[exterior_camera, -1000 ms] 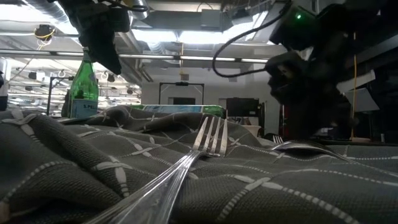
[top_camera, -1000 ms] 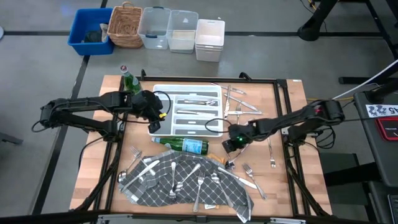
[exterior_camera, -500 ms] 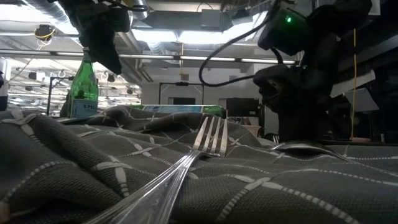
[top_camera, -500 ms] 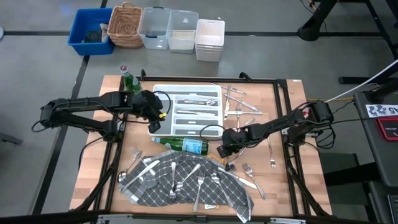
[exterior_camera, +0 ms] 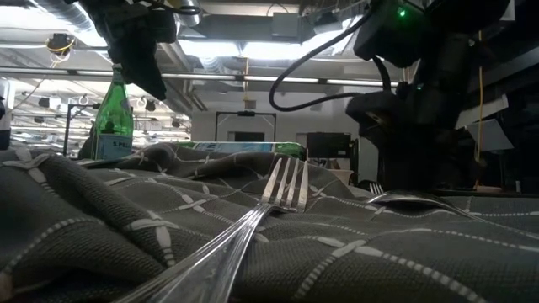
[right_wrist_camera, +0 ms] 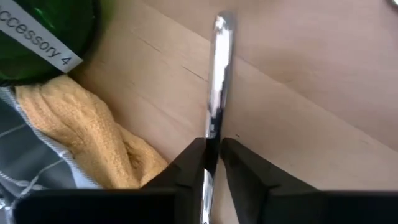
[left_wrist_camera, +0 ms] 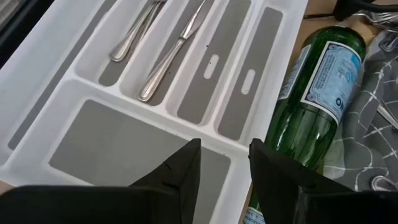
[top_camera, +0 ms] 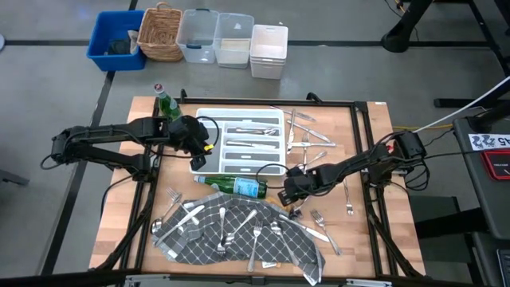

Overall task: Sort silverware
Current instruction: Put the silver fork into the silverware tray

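Slim shiny silver metal utensil handle (right_wrist_camera: pixel 217 93) between the closing jaws of the right gripper (right_wrist_camera: pixel 214 152), lying on the bare wooden table (right_wrist_camera: pixel 323 74) just beside a yellow cloth (right_wrist_camera: pixel 93 134) and the lying green glass bottle (right_wrist_camera: pixel 43 34). In the high view, right gripper (top_camera: pixel 293 190) low over the table just right of the lying green glass bottle (top_camera: pixel 235 186), beyond the upper right edge of the dark grey checked cloth (top_camera: pixel 239 239). Other silverware in three groups: several forks and spoons (top_camera: pixel 253 233) scattered on the checked cloth; loose pieces (top_camera: pixel 307 137) on the wood to the right of the white compartmented plastic tray (top_camera: pixel 239 142); a few pieces (left_wrist_camera: pixel 165 46) already in the tray's long compartments. One fork (top_camera: pixel 319 218) and one small piece (top_camera: pixel 348 197) on the wood near the right arm. Fork on the cloth (exterior_camera: pixel 278 189) close before the low camera, tines raised.

Left gripper (top_camera: pixel 198 151) hovering over the tray's left end; in the left wrist view, left gripper (left_wrist_camera: pixel 222 163) above the tray's wide cross compartment (left_wrist_camera: pixel 124 146), jaws spread and holding nothing. Second green glass bottle (top_camera: pixel 165 104) upright at the table's far left corner.

Beyond the table, on the floor: blue bin (top_camera: pixel 111 40), wicker basket (top_camera: pixel 161 33), clear plastic boxes (top_camera: pixel 215 37) and white containers (top_camera: pixel 268 50) in a row.
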`<state>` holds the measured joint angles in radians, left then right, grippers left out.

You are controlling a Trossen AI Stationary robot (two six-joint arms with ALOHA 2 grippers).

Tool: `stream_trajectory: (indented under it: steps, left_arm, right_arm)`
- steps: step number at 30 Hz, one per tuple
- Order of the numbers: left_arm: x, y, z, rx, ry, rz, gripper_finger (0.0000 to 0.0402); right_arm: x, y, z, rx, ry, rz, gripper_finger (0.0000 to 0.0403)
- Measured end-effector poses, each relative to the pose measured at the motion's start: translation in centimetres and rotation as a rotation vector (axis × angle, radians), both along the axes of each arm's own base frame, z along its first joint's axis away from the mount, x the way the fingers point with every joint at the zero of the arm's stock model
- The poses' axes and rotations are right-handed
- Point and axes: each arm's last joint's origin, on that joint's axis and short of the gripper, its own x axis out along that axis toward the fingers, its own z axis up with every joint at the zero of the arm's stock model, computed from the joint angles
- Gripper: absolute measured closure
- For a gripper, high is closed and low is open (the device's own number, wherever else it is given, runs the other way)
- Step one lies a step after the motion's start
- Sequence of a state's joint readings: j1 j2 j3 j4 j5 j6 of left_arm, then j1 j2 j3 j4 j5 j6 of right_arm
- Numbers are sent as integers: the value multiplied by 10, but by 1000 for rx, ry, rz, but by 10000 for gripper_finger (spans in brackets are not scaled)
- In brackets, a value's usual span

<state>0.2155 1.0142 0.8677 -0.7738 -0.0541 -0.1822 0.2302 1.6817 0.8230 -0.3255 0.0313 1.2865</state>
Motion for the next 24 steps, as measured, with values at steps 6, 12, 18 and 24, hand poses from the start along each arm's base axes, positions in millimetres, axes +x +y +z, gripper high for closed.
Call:
stream_trajectory:
  steps: [6, 12, 18, 24]
  left_arm:
    - [0, 0, 0, 0, 0, 1, 276]
    - [0, 0, 0, 0, 0, 1, 276]
    - [0, 0, 0, -1, 1, 1, 276]
    - [0, 0, 0, -1, 1, 1, 276]
  right_arm:
    - [-2, -1, -1, -19, 23, 0, 392]
    - [0, -1, 1, -7, -15, -19, 381]
    - [5, 0, 16, -9, -13, 3, 399]
    - [15, 3, 54, -58, 50, 78, 399]
